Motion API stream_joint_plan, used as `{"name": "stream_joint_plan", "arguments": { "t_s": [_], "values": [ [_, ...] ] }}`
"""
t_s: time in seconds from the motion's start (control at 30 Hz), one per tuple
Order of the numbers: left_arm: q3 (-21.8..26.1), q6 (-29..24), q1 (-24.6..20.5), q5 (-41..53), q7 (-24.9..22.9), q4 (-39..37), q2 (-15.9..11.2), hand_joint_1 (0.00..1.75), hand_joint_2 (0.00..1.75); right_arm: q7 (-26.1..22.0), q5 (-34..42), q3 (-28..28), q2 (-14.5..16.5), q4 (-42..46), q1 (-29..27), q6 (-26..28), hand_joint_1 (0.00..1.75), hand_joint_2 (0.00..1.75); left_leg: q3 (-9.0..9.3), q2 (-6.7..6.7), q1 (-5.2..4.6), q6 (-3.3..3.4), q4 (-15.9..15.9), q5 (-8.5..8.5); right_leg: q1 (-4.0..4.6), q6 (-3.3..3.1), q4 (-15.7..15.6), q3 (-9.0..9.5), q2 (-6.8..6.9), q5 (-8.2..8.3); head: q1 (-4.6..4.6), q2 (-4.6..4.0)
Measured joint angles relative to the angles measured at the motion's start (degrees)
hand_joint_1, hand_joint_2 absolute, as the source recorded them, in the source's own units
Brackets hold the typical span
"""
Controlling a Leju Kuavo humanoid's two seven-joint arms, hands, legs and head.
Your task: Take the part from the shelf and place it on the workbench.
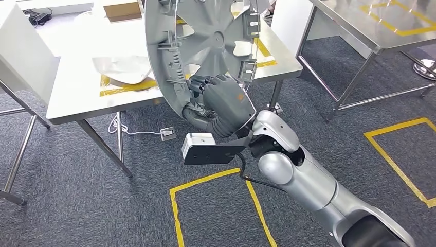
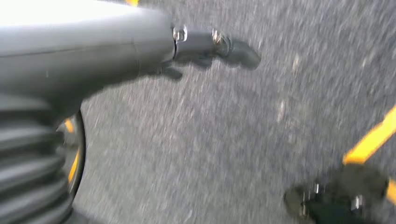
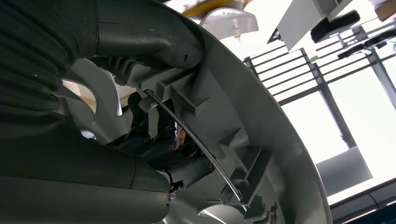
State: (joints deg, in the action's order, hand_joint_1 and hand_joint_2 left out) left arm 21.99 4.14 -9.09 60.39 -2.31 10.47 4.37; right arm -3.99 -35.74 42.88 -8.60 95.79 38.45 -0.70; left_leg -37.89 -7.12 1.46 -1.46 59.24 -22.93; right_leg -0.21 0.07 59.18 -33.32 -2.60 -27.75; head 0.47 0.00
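Note:
The part is a large grey wheel cover (image 1: 205,46), held upright with its ribbed inner side toward me, over the front edge of the white workbench (image 1: 77,98). My right hand (image 1: 223,98) grips its lower rim from below. In the right wrist view the thumb presses on the rim of the wheel cover (image 3: 261,107) and the dark fingers (image 3: 159,149) reach through an opening behind a thin wire ring. My left hand (image 2: 140,51) hangs over grey carpet with a dark finger stretched out, and holds nothing.
A pale flat part (image 1: 123,69) lies on the workbench inside yellow tape. A cardboard box (image 1: 122,9) sits at the bench's far side. A steel table (image 1: 370,25) stands to the right. Yellow tape squares (image 1: 211,180) and a floor socket (image 1: 167,134) mark the carpet.

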Motion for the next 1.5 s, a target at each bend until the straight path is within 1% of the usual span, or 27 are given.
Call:
{"name": "stream_joint_plan", "arguments": {
  "t_s": [0.03,0.07,0.1,0.13,0.17,0.2,0.23,0.27,0.3,0.33,0.37,0.4,0.43,0.47,0.5,0.53,0.57,0.73,0.87,0.93,1.3,1.47,1.5],
  "values": [
    [0.01,0.02,0.12,0.07,-0.04,-0.02,-0.02,0.0,1.75,0.04,-0.11,0.0,0.03,0.07,-0.13,0.0,1.75,1.75,-0.18,0.35,0.05,-0.32,-0.02,0.07,-0.03,-0.38,-0.24,0.1,0.56,0.27,-0.01,0.0],
    [0.01,0.03,0.18,0.11,-0.08,-0.04,-0.02,0.0,1.75,0.07,-0.18,-0.03,0.07,0.12,-0.22,0.01,1.75,1.75,-0.63,1.56,-0.05,-0.56,0.63,-0.47,-0.1,-0.85,-0.51,0.21,1.09,0.57,-0.14,0.0],
    [0.02,0.04,0.16,0.13,-0.11,-0.05,-0.03,0.0,1.75,0.07,-0.21,-0.09,0.11,0.19,-0.29,0.04,1.75,1.75,-1.49,3.18,-0.17,-0.73,2.4,-1.63,-0.2,-1.24,-0.77,0.31,1.63,0.83,-0.27,0.0],
    [0.02,0.05,0.11,0.15,-0.1,-0.05,-0.02,0.0,1.75,0.07,-0.25,-0.17,0.15,0.24,-0.38,0.08,1.75,1.75,-2.8,5.02,-0.25,-0.81,5.37,-3.39,-0.17,-1.49,-0.86,0.32,2.13,0.97,-0.39,0.0],
    [0.02,0.05,0.05,0.17,-0.1,-0.05,0.01,0.0,1.75,0.06,-0.27,-0.25,0.16,0.28,-0.49,0.11,1.75,1.75,-4.43,6.18,-0.33,-0.96,9.26,-5.43,-0.11,-1.65,-0.85,0.26,2.56,1.01,-0.53,0.0],
    [0.02,0.05,0.03,0.18,-0.1,-0.05,0.01,0.0,1.75,0.05,-0.28,-0.3,0.16,0.3,-0.65,0.13,1.75,1.75,-5.91,6.6,-0.31,-1.1,12.99,-6.97,-0.06,-1.67,-0.83,0.22,3.0,1.0,-0.52,0.0],
    [0.02,0.05,0.06,0.18,-0.1,-0.06,0.01,0.0,1.75,0.05,-0.28,-0.31,0.16,0.31,-0.82,0.13,1.75,1.75,-6.75,6.73,-0.3,-1.21,15.4,-7.7,-0.04,-1.68,-0.8,0.2,3.39,1.0,-0.52,0.0],
    [0.02,0.05,0.09,0.18,-0.1,-0.07,0.0,0.0,1.75,0.06,-0.28,-0.31,0.16,0.31,-0.98,0.13,1.75,1.75,-6.52,6.78,-0.3,-1.26,15.71,-7.4,-0.04,-1.68,-0.76,0.18,3.71,0.99,-0.53,0.0],
    [0.02,0.05,0.1,0.19,-0.1,-0.06,-0.03,0.0,1.75,0.07,-0.27,-0.31,0.17,0.32,-1.11,0.13,1.75,1.75,-5.11,6.83,-0.3,-1.25,13.62,-6.17,-0.05,-1.63,-0.69,0.18,3.97,0.96,-0.53,0.0],
    [0.02,0.05,0.09,0.19,-0.1,-0.05,-0.05,0.0,1.75,0.07,-0.26,-0.31,0.17,0.34,-1.19,0.13,1.75,1.75,-2.82,7.01,-0.3,-1.17,9.81,-4.51,-0.06,-1.53,-0.55,0.17,4.16,0.89,-0.53,0.0],
    [0.02,0.05,0.03,0.2,-0.1,-0.05,-0.08,0.0,1.75,0.07,-0.25,-0.32,0.17,0.37,-1.22,0.14,1.75,1.75,-0.47,7.32,-0.39,-0.96,5.9,-3.46,0.05,-1.32,-0.33,0.08,4.31,0.77,-0.53,0.0],
    [0.02,0.05,-0.03,0.2,-0.1,-0.04,-0.09,0.0,1.75,0.05,-0.26,-0.36,0.18,0.42,-1.23,0.14,1.75,1.75,1.23,7.51,-0.43,-0.61,2.87,-2.75,0.18,-1.1,-0.09,-0.06,4.41,0.65,-0.5,0.0],
    [0.02,0.05,-0.05,0.2,-0.1,-0.04,-0.05,0.0,1.75,0.04,-0.27,-0.4,0.18,0.5,-1.23,0.15,1.75,1.75,2.16,7.66,-0.45,-0.32,1.11,-2.51,0.4,-1.11,0.13,-0.23,4.46,0.57,-0.48,0.0],
    [0.02,0.05,-0.05,0.2,-0.1,-0.04,-0.02,0.0,1.75,0.03,-0.27,-0.46,0.18,0.56,-1.24,0.15,1.75,1.75,2.35,7.67,-0.48,-0.06,0.62,-2.65,0.62,-1.26,0.25,-0.38,4.47,0.56,-0.45,0.0],
    [0.02,0.05,-0.02,0.2,-0.1,-0.05,0.02,0.0,1.75,0.03,-0.27,-0.52,0.19,0.62,-1.25,0.15,1.75,1.75,2.24,7.52,-0.44,0.11,0.54,-2.44,0.72,-1.47,0.24,-0.43,4.45,0.64,-0.42,0.0],
    [0.02,0.05,0.01,0.2,-0.1,-0.06,0.04,0.0,1.75,0.04,-0.27,-0.58,0.19,0.66,-1.25,0.15,1.75,1.75,2.18,7.45,-0.45,0.17,0.52,-2.37,0.79,-1.68,0.13,-0.41,4.45,0.74,-0.43,0.0],
    [0.02,0.05,0.02,0.2,-0.1,-0.07,0.02,0.0,1.75,0.05,-0.26,-0.63,0.19,0.66,-1.25,0.15,1.75,1.75,2.14,7.4,-0.5,0.31,0.53,-2.36,0.77,-1.62,-0.04,-0.36,4.45,0.85,-0.43,0.0],
    [0.02,0.05,-0.01,0.2,-0.1,-0.07,0.0,0.0,1.75,0.03,-0.26,-0.72,0.19,0.68,-1.25,0.15,1.75,1.75,1.9,7.39,-0.61,0.92,0.54,-2.25,0.7,-0.78,-0.63,-0.3,4.48,1.26,-0.45,0.0],
    [0.02,0.05,0.0,0.2,-0.1,-0.07,0.0,0.0,1.75,0.04,-0.26,-0.74,0.19,0.68,-1.25,0.15,1.75,1.75,1.75,7.4,-0.7,1.11,0.56,-2.14,0.6,-0.04,-0.73,-0.42,4.48,1.44,-0.45,0.0],
    [0.02,0.05,0.0,0.2,-0.1,-0.07,-0.01,0.0,1.75,0.04,-0.25,-0.75,0.19,0.68,-1.25,0.15,1.75,1.75,1.74,7.4,-0.71,1.13,0.56,-2.09,0.59,0.1,-0.73,-0.45,4.48,1.48,-0.45,0.0],
    [0.03,0.05,-0.02,0.61,-0.42,-0.07,0.01,0.0,1.75,-0.81,-0.61,-1.7,0.19,0.99,-2.88,0.04,1.75,1.75,1.71,7.42,-0.64,0.98,0.54,-1.98,0.68,0.1,-0.56,-0.6,4.47,1.49,-0.47,0.0],
    [0.04,0.05,-0.03,0.77,-0.74,-0.07,-0.06,0.0,1.75,-1.5,0.69,-2.16,0.16,0.91,-2.13,-0.49,1.75,1.75,1.47,7.36,-1.0,1.43,0.66,-2.16,0.3,0.57,-0.72,-0.6,4.69,1.56,-0.48,0.0],
    [0.04,0.05,-0.04,0.8,-0.75,-0.06,-0.07,0.0,1.75,-1.63,1.11,-2.26,0.17,0.89,-1.8,-0.52,1.75,1.75,1.6,7.32,-0.83,1.62,0.39,-2.06,0.33,0.73,-0.72,-0.6,4.77,1.47,-0.47,0.0]
  ]
}}
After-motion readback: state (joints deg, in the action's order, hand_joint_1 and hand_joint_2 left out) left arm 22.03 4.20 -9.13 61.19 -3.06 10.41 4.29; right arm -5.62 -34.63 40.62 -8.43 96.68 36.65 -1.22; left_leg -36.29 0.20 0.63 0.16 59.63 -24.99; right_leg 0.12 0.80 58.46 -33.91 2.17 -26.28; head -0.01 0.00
